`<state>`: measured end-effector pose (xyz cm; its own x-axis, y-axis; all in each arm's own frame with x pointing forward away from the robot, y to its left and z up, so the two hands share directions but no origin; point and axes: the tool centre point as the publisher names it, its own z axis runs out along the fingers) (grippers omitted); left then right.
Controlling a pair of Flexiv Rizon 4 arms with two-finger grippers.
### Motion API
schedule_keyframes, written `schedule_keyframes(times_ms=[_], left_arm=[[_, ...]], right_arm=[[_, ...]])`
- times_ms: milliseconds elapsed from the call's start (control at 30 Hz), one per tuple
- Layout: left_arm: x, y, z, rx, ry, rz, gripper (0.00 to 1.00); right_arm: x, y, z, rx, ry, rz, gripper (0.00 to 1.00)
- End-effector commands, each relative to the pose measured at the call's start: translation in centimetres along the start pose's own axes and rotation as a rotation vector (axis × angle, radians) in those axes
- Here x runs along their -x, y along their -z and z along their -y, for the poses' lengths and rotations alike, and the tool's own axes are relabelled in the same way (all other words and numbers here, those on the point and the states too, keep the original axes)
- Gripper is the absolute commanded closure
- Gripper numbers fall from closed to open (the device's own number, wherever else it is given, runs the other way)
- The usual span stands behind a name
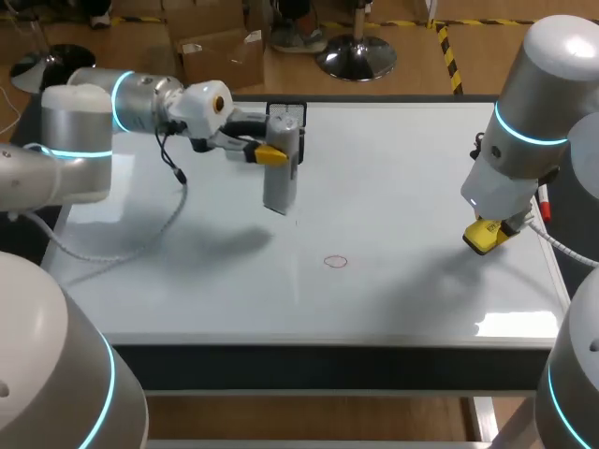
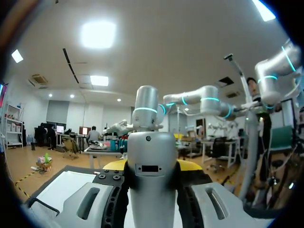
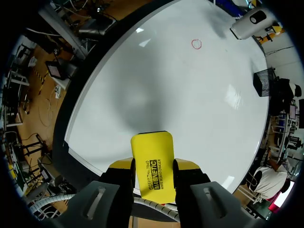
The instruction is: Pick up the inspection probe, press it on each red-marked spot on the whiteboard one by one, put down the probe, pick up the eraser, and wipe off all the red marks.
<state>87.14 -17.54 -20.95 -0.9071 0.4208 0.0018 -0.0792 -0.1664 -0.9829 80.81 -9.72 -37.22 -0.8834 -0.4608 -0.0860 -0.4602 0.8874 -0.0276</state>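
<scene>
holds the grey inspection probe (image 1: 281, 182) in the left gripper (image 1: 275, 153), yellow fingers closed on its upper part from both sides, body hanging upright over the whiteboard (image 1: 402, 178), just in front of the black mesh basket (image 1: 286, 113) and apart from the single red ring (image 1: 335, 261). cannot tell whether its lower end touches the board. grips the yellow eraser (image 3: 151, 152) in the right gripper (image 3: 153, 167), fingers pressed to its two long edges, block sticking out ahead of the tips, near the whiteboard's right edge, well apart from the ring.
</scene>
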Motion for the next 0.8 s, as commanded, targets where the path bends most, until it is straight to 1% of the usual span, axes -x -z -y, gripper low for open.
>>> schedule_keyframes(times_ms=[33,133,400,633,700,800], left_arm=[[1.1,2.6,0.6,-0.005,0.0,-0.138,1.0],[1.5,4.1,0.9,-0.007,-0.009,-0.158,1.0],[3.2,8.2,1.3,-0.012,-0.014,-0.173,1.0],[4.4,10.4,1.9,-0.006,-0.008,-0.212,1.0],[5.0,11.2,2.0,-0.004,-0.009,-0.226,1.0],[5.4,11.4,2.4,-0.004,-0.009,-0.239,1.0]], right_arm=[[0.0,0.0,0.0,-0.002,0.001,-0.001,1.0],[0.0,0.0,0.0,-0.002,0.001,-0.001,1.0],[0.0,0.0,0.0,-0.002,0.001,-0.001,1.0],[0.0,0.0,0.0,-0.002,0.001,-0.001,1.0],[0.0,0.0,0.0,-0.002,0.001,-0.001,1.0],[0.0,0.0,0.0,-0.002,0.001,-0.001,1.0]])
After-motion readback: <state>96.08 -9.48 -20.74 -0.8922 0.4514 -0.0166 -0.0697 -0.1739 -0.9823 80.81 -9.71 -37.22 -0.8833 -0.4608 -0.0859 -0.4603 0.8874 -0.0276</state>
